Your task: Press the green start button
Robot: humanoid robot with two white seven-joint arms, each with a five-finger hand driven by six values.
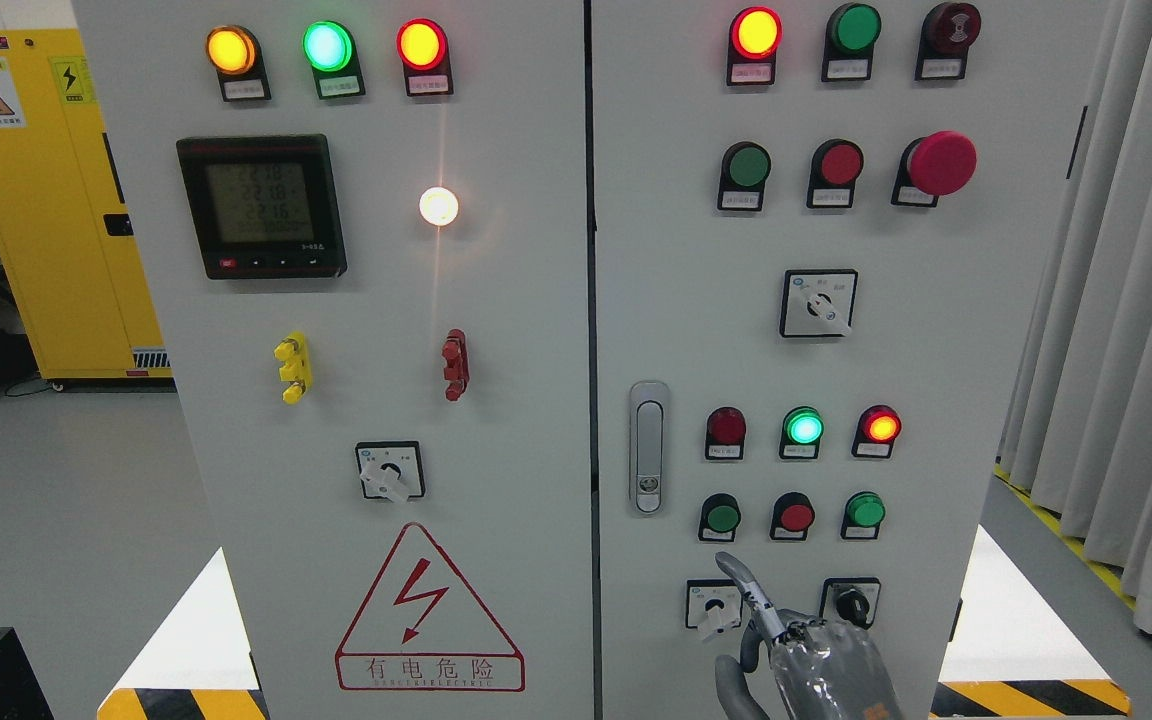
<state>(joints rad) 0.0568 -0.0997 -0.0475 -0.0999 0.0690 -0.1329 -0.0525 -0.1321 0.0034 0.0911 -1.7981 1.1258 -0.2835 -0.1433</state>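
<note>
The grey control cabinet's right door (936,400) carries several round buttons. In its lower row, a green button (722,517) sits at the left, a red button (794,516) in the middle and another green button (864,510) at the right. My right hand (786,640) rises from the bottom edge with its index finger (741,585) stretched up and the other fingers curled, holding nothing. The fingertip stands just below the lower-left green button, apart from it. Another green button (747,166) sits higher on the same door.
Two rotary switches (714,604) (850,603) flank the hand. Indicator lamps (802,427) glow above the lower row. A red mushroom stop button (941,162) sticks out at the upper right. The door latch (648,447) is left of the buttons. Curtains (1126,330) hang at the right.
</note>
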